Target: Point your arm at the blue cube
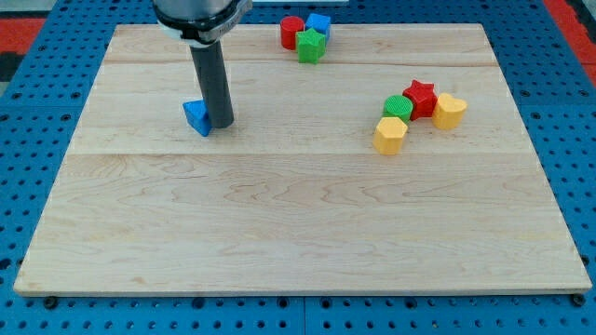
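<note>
The blue cube (319, 24) sits near the view's top edge of the wooden board (298, 214), right of centre, touching a red cylinder (292, 32) on its left and a green star-like block (311, 45) below it. My tip (222, 123) rests on the board at the view's upper left, far left of the blue cube. The tip touches the right side of a different blue block, a wedge-like piece (196, 116).
A second cluster lies at the view's right: a red star (420, 96), a green cylinder (398, 107), a yellow hexagonal block (390, 135) and a yellow heart-like block (450, 110). A blue pegboard (37, 112) surrounds the board.
</note>
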